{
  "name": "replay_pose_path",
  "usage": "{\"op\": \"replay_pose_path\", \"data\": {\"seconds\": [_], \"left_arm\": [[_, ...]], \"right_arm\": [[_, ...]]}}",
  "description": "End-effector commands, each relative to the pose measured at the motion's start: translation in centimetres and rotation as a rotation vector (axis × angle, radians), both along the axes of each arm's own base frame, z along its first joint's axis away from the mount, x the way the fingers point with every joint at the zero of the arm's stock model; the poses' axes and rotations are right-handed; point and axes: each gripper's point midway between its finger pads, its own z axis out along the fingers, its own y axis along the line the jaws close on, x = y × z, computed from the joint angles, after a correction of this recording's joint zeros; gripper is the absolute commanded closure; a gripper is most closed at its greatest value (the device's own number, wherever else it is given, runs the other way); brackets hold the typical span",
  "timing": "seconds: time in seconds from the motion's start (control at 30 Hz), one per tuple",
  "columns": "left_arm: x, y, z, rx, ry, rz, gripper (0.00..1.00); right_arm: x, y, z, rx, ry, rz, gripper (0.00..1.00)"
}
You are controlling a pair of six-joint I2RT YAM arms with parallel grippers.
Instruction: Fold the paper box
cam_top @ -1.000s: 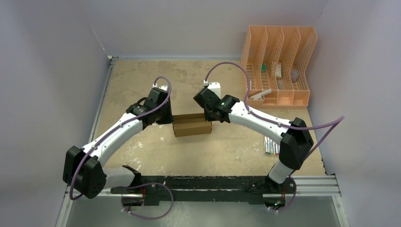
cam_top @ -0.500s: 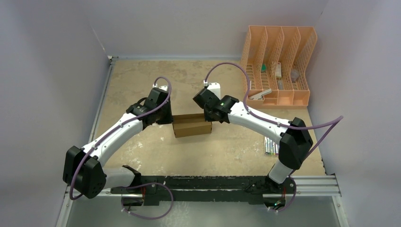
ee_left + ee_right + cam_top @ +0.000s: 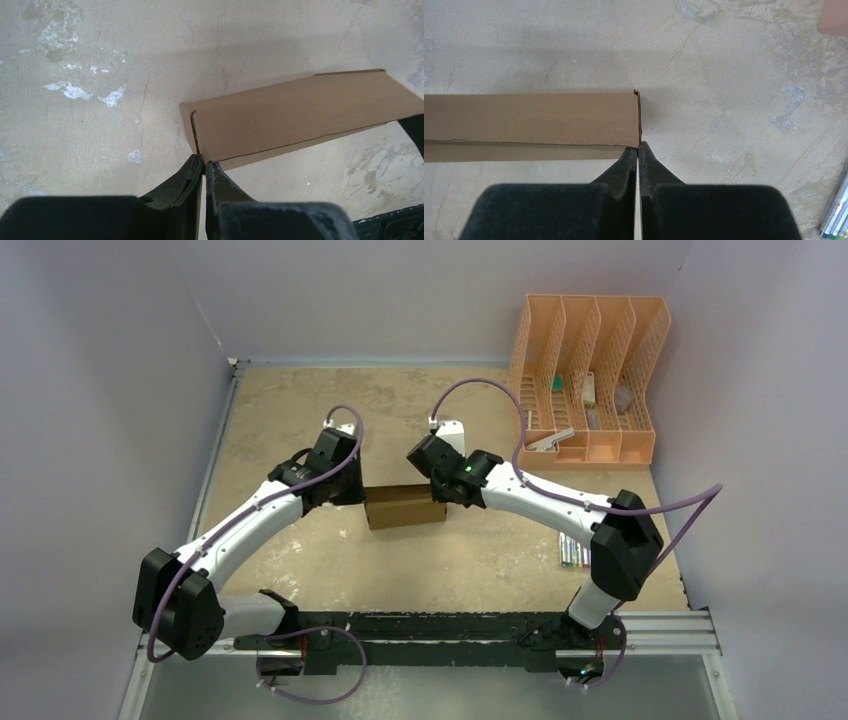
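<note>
The box (image 3: 405,508) is a small brown carton. It lies flat in the middle of the surface (image 3: 300,420), with its long axis running left to right across the top view and its right end turned a little toward the far side. One short end points at each arm, so neither arm is clearly nearer.

At the left end of the box, the left pincer (image 3: 204,169) is closed. Its tips touch the near corner, just where a slit marks the end flap. At the right end of the box, the right pincer (image 3: 638,149) is also closed, with its tips at the near corner of that end. I cannot tell if either one pinches a thin edge of cardboard.

I judge the coming move turns on this: the box lies lengthwise between the two pincers, so both can press down at the corners to fold the long top flap shut.

Well apart from the box, to its far right, stands an orange rack (image 3: 590,380).
</note>
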Motion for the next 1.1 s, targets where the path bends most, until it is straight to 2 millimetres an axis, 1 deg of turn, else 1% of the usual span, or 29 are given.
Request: {"op": "replay_pose_path", "data": {"seconds": [0.0,0.13,0.2,0.27,0.33,0.43,0.47,0.57,0.6,0.67,0.73,0.8,0.93,0.97,1.07], "left_arm": [[-0.4,0.7,-0.6,0.020,-0.017,0.033,0.94],[-1.2,1.3,-2.0,0.044,-0.033,0.035,0.94],[-1.4,1.4,-2.3,0.034,-0.054,0.038,0.94],[-1.5,1.3,-2.1,0.012,-0.084,0.040,0.94],[-1.4,1.3,-1.6,-0.007,-0.119,0.040,0.91],[-1.4,1.4,-0.3,-0.022,-0.171,0.029,0.85],[-1.4,1.4,0.2,-0.024,-0.187,0.022,0.81],[-1.6,1.8,1.6,-0.036,-0.233,0.023,0.71],[-1.7,1.9,2.1,-0.041,-0.246,0.027,0.66],[-1.9,2.2,3.2,-0.060,-0.278,0.041,0.61],[-2.0,2.4,4.2,-0.093,-0.306,0.069,0.55],[-1.9,2.3,5.4,-0.144,-0.334,0.107,0.51],[-0.8,2.2,7.4,-0.233,-0.384,0.210,0.44],[-0.4,2.2,7.7,-0.243,-0.391,0.230,0.44],[0.7,2.3,7.1,-0.220,-0.370,0.274,0.44]], "right_arm": [[-0.8,-0.7,-0.5,-0.026,-0.005,0.011,1.00],[-1.2,-0.5,-0.5,0.002,-0.023,0.021,1.00],[-1.3,-0.6,-0.3,0.022,-0.037,0.023,0.95],[-1.4,-0.5,0.3,0.057,-0.050,0.028,0.88],[-1.8,-0.2,1.0,0.103,-0.061,0.049,0.79],[-1.8,-0.2,2.8,0.159,-0.111,0.069,0.69],[-1.8,-0.4,3.4,0.168,-0.127,0.077,0.65],[-1.9,-0.9,5.2,0.205,-0.167,0.079,0.48],[-2.0,-0.9,5.9,0.231,-0.181,0.083,0.44],[-2.0,-0.9,7.1,0.279,-0.201,0.097,0.37],[-1.9,-1.1,7.8,0.320,-0.214,0.093,0.31],[-1.8,-1.3,7.9,0.358,-0.209,0.070,0.31],[-1.7,-1.2,7.2,0.426,-0.153,0.023,0.35],[-1.8,-1.2,6.7,0.429,-0.137,0.009,0.36],[-2.3,-1.2,4.9,0.446,-0.092,-0.007,0.37]]}}
